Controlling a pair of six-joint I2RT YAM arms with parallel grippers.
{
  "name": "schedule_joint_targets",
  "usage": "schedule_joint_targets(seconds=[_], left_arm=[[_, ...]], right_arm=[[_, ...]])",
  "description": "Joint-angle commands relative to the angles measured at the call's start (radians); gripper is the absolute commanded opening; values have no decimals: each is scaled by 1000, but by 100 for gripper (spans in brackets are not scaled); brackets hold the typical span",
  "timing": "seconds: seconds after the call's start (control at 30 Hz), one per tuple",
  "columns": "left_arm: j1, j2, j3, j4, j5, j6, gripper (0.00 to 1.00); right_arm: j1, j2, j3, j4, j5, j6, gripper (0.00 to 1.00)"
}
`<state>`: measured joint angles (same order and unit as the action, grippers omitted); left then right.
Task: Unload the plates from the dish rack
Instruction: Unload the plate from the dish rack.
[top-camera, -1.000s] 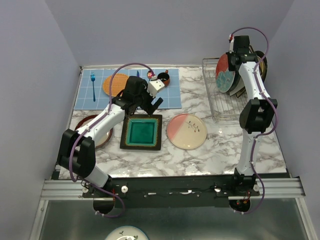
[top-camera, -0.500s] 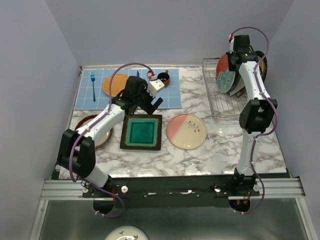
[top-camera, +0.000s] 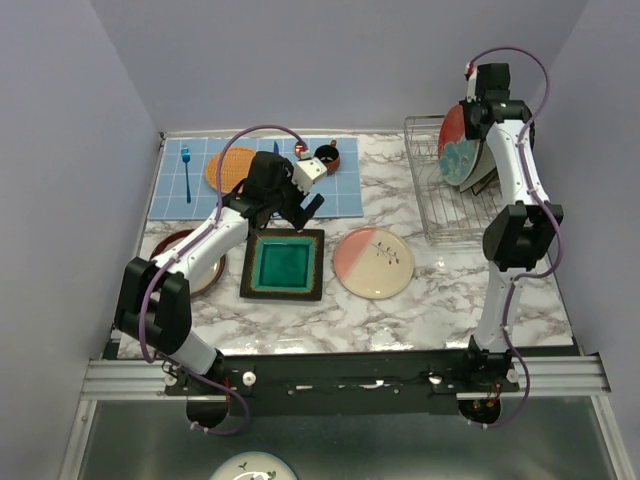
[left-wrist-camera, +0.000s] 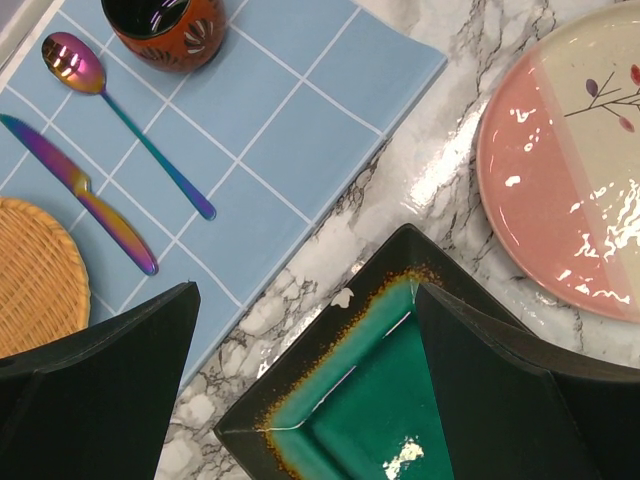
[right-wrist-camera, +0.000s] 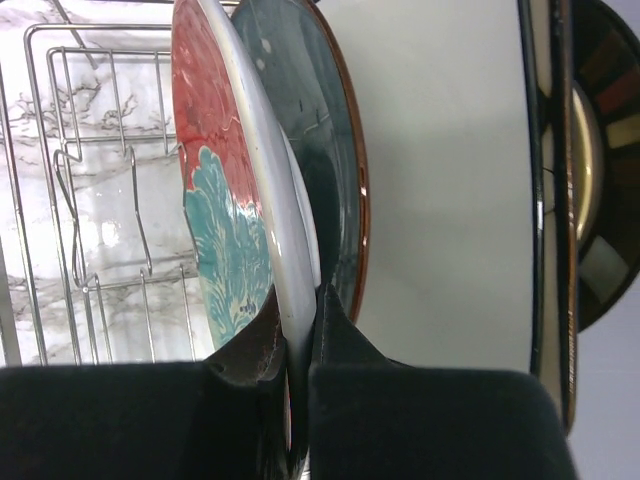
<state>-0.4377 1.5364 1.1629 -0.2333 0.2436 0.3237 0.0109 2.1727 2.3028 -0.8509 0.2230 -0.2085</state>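
Top external view: right gripper (top-camera: 470, 118) is up over the dish rack (top-camera: 440, 215) at far right. Its jaws are clenched on the rim of the red-and-teal plate (top-camera: 452, 150), which stands on edge with other plates (top-camera: 483, 170) just behind it. Left gripper (top-camera: 300, 205) hangs with jaws spread wide, gripping nothing, above the teal square plate (top-camera: 283, 265). That plate lies flat on the marble tabletop (top-camera: 450, 290), beside the pink-and-cream plate (top-camera: 373, 262).

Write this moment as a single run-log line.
right gripper: shut on red-and-teal plate at dish rack | left gripper: open, above teal square plate corner
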Motion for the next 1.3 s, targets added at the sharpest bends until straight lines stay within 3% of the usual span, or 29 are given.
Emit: schedule_joint_targets(seconds=[0.0, 0.87, 1.17, 1.27], left_arm=[[7, 8, 21, -9, 25, -11, 99], [40, -1, 15, 41, 29, -61, 99], [172, -35, 24, 68, 91, -121, 99], [220, -36, 20, 62, 184, -143, 98]], right_arm=[[0, -136, 49, 43, -63, -28, 1], [0, -290, 96, -22, -188, 6, 1], [0, -378, 101, -83, -448, 27, 1], [0, -396, 89, -105, -579, 38, 1]])
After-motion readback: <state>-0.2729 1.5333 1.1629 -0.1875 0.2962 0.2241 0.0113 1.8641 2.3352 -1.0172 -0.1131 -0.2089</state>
